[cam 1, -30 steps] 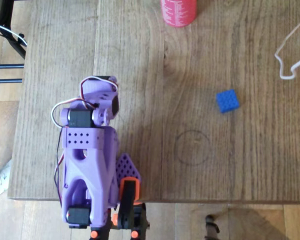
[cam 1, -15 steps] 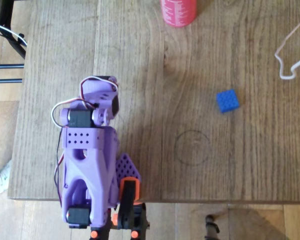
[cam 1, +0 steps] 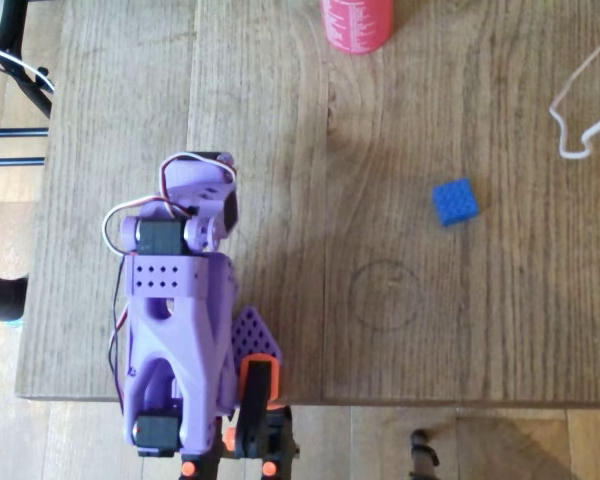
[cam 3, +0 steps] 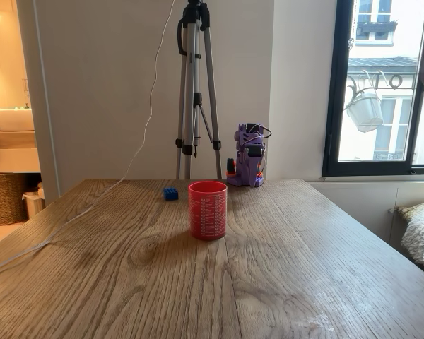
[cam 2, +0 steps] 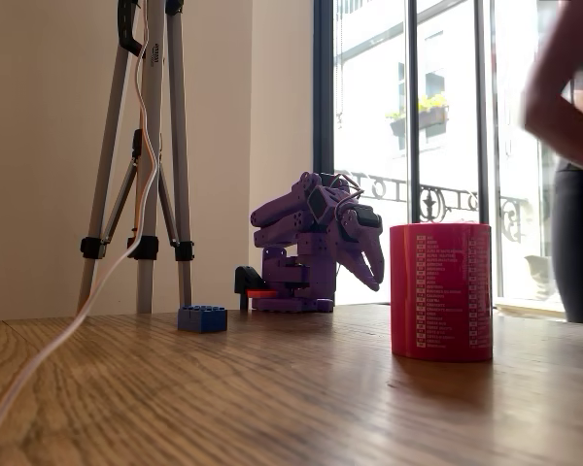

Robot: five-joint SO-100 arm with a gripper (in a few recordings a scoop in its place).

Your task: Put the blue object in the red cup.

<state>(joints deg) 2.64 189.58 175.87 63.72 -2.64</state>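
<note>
The blue object (cam 1: 454, 202) is a small studded block lying flat on the wooden table, right of centre in the overhead view, and it also shows in both fixed views (cam 2: 202, 317) (cam 3: 170, 193). The red cup (cam 1: 357, 25) stands upright at the overhead view's top edge, seen close up in a fixed view (cam 2: 440, 291) and mid-table in the other (cam 3: 207, 210). The purple arm (cam 1: 180, 300) is folded over its base at the near left. Its gripper (cam 2: 374, 275) hangs pointing down, fingers together and holding nothing, well away from both block and cup.
A white cable (cam 1: 580, 110) loops on the table's right side and trails along it (cam 2: 39, 359). A tripod (cam 3: 196, 92) stands behind the table near the arm. A person (cam 2: 573, 146) stands beside the table. A faint drawn circle (cam 1: 384, 295) marks the wood.
Arm, block and cup have not moved. At the overhead view's left edge, a pale shoe on the floor has gone and a dark shape shows higher up.
</note>
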